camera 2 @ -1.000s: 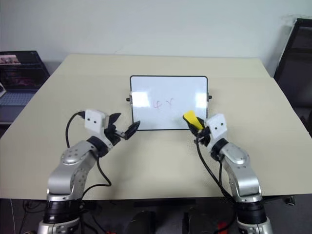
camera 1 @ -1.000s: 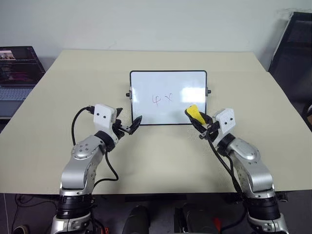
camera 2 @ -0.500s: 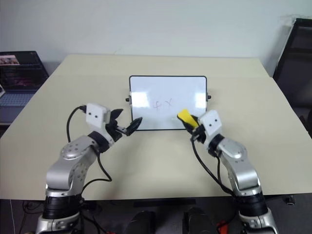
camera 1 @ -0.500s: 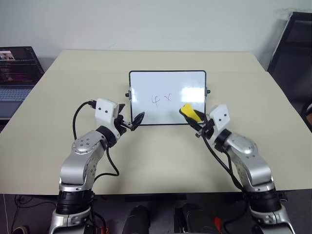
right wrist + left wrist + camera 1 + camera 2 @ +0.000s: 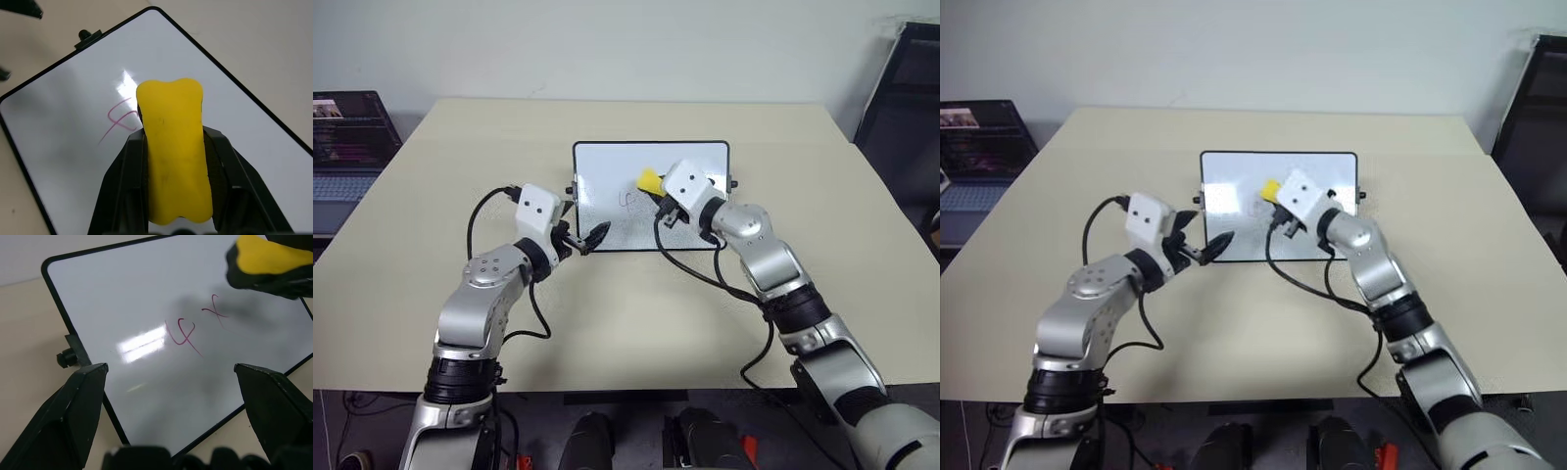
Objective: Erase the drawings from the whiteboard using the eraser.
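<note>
The whiteboard (image 5: 607,171) stands tilted at the table's middle, black-framed with a side knob (image 5: 67,357). The red drawings (image 5: 185,331) sit near its centre and also show in the right wrist view (image 5: 116,120). My right gripper (image 5: 177,139) is shut on the yellow eraser (image 5: 649,180), held over the board's face just beside the marks; I cannot tell whether it touches. My left gripper (image 5: 585,233) is open at the board's lower left corner, its fingers (image 5: 80,404) spread wide with nothing between them.
The tan table (image 5: 607,323) has free room all around the board. A laptop (image 5: 347,137) sits off the table's left side. A dark chair (image 5: 901,88) stands at the back right.
My right gripper carried the eraser up and to the left, from the board's lower right corner to over its middle beside the marks. The left gripper edged slightly toward the board's corner.
</note>
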`<state>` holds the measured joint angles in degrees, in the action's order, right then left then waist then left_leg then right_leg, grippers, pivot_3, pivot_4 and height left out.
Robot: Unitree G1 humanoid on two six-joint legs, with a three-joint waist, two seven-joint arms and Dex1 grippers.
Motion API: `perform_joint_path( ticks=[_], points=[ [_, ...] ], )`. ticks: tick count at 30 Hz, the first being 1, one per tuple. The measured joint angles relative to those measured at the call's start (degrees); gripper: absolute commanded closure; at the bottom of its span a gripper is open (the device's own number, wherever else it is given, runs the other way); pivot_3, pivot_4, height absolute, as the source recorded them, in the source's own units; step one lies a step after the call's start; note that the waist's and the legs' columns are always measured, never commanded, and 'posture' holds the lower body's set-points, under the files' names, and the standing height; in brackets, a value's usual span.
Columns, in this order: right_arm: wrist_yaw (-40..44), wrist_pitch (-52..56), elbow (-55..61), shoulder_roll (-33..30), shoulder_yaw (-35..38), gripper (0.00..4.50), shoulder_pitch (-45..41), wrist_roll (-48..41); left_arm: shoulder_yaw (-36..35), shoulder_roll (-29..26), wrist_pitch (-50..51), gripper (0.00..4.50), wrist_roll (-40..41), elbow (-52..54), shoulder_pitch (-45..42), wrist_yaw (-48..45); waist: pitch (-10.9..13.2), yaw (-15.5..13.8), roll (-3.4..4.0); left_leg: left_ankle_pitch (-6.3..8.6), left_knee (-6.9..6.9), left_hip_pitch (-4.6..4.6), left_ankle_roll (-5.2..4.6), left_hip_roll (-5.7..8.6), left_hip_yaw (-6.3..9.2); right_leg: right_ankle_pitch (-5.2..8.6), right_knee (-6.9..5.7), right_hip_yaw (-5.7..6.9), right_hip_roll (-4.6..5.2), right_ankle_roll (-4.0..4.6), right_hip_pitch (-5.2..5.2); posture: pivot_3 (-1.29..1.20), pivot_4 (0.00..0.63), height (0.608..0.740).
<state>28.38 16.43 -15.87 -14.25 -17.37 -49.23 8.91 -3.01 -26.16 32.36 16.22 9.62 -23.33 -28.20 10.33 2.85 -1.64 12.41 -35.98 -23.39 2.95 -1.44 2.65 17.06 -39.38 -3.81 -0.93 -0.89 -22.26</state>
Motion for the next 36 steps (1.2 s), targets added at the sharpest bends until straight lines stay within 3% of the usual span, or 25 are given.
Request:
perform_joint_path(
  ticks=[14, 23, 32, 36],
  points=[
    [-0.16, -5.15, -21.68, 2.13, -1.84, 3.38, -9.75, 4.01, 1.46, 0.11, -2.92, 0.0, -1.92, -1.27, 1.36, -1.27, 0.0, 0.19, 0.01, 0.0, -0.06, 0.01, 0.0, 0.0, 0.09, -0.01, -0.12, -0.01, 0.02, 0.01, -0.01, 0.0, 0.15, 0.74],
    [6.22, -6.83, -18.42, -2.57, -5.19, 3.38, -7.9, 7.55, 1.88, 0.26, -2.07, 0.0, -2.1, -0.74, 1.44, -1.08, -0.01, -0.05, 0.0, -0.01, -0.11, 0.15, -0.01, 0.02, 0.1, -0.01, -0.26, 0.02, 0.02, 0.0, 0.08, 0.0, 0.15, 0.74],
    [0.27, -9.43, -24.06, -1.14, -4.67, 3.38, -11.12, 8.45, 2.91, 0.85, -0.01, 0.0, -2.04, 1.16, 0.93, -1.05, 0.0, 0.22, -0.01, -0.03, -0.11, 0.37, -0.01, 0.02, 0.03, 0.0, -0.51, -0.06, 0.0, 0.0, 0.11, 0.0, 0.15, 0.74],
    [2.75, -9.39, -24.41, -1.68, -4.64, 3.38, -11.52, 8.43, 2.91, 0.86, 0.36, 0.0, -2.04, 1.35, 0.93, -1.05, 0.0, 0.23, -0.01, -0.03, -0.1, 0.38, -0.01, 0.02, 0.01, 0.0, -0.49, -0.08, 0.0, 0.0, 0.13, 0.0, 0.15, 0.74]
  ],
)
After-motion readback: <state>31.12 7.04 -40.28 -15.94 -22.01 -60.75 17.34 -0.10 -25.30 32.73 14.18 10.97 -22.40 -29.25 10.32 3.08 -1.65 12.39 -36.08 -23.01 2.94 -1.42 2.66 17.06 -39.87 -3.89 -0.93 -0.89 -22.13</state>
